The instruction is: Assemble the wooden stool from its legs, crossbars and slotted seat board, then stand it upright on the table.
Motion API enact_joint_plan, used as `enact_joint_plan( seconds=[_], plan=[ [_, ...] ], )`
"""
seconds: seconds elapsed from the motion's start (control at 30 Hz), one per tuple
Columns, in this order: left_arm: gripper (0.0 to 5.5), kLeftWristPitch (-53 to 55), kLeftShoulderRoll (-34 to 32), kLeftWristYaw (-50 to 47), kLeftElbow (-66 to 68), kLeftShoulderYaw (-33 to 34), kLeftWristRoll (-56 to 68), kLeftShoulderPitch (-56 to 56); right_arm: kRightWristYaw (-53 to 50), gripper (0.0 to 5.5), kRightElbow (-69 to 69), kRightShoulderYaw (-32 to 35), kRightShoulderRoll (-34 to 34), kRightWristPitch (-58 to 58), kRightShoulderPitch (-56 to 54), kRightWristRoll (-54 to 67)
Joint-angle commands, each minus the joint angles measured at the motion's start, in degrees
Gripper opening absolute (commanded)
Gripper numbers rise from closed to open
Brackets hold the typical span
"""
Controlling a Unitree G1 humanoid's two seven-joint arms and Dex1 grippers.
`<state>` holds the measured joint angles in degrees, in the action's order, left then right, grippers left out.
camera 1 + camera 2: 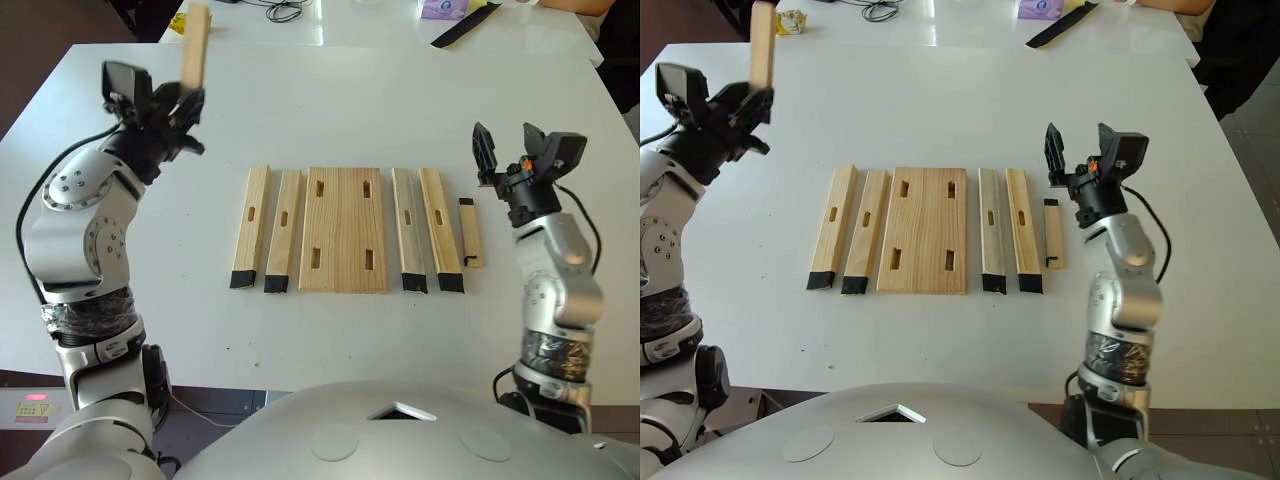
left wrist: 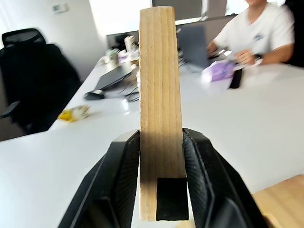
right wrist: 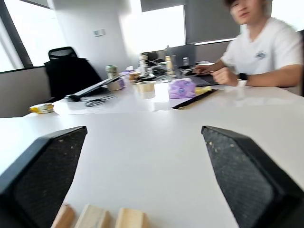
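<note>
The big white desk (image 1: pixel 340 110) holds the stool parts in a neat row. In the middle lies the board (image 1: pixel 343 228). It is flat, wide and light brown, with wood lines running along it. It has four small slots, two at the far end and two at the near end.

Two legs lie just beside it on the left (image 1: pixel 251 226) (image 1: pixel 284 230). Two more lie just beside it on the right (image 1: pixel 408 228) (image 1: pixel 439 228). Each leg is a long flat strip with one slot near its middle and a black tip at the near end. The inner right leg looks paler than the others.

A short crossbar (image 1: pixel 469 232) lies flat just to the right of the last leg. It is thin, with a small dark mark at its near end.

The left tool (image 1: pixel 188 100) is up above the far left of the desk. It grips a stick (image 1: pixel 196 45) that stands straight up. The black fingers (image 2: pixel 124 175) press on both sides of its lower end, where there is a black patch.

The right tool (image 1: pixel 505 140) hangs above the desk, to the right of the crossbar. Its fingers (image 3: pixel 47 166) are spread wide and hold nothing.
</note>
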<state>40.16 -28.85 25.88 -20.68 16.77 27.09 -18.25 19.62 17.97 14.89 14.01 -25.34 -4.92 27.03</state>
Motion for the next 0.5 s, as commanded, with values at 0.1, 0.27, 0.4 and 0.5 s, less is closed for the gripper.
enact_joint_plan(
  seconds=[0.1,0.27,0.4,0.5],
  plan=[
    [1.31,0.0,5.4,10.0,-3.8,-3.9,14.8,-2.3,17.8,4.48,3.0,1.8,11.4,-18.4,-7.1,24.9],
    [1.31,1.6,7.3,17.1,-5.0,-5.9,26.1,-0.3,30.0,4.48,0.3,2.5,19.0,-25.4,-12.5,36.6],
    [1.31,2.5,5.1,21.8,-6.0,-8.0,29.7,1.3,32.8,4.48,-3.5,0.9,21.6,-26.8,-18.2,37.6],
    [1.31,2.5,3.1,24.9,-6.2,-10.1,29.5,2.5,34.9,4.48,-4.5,-0.9,23.1,-27.4,-21.3,37.2]
  ],
)
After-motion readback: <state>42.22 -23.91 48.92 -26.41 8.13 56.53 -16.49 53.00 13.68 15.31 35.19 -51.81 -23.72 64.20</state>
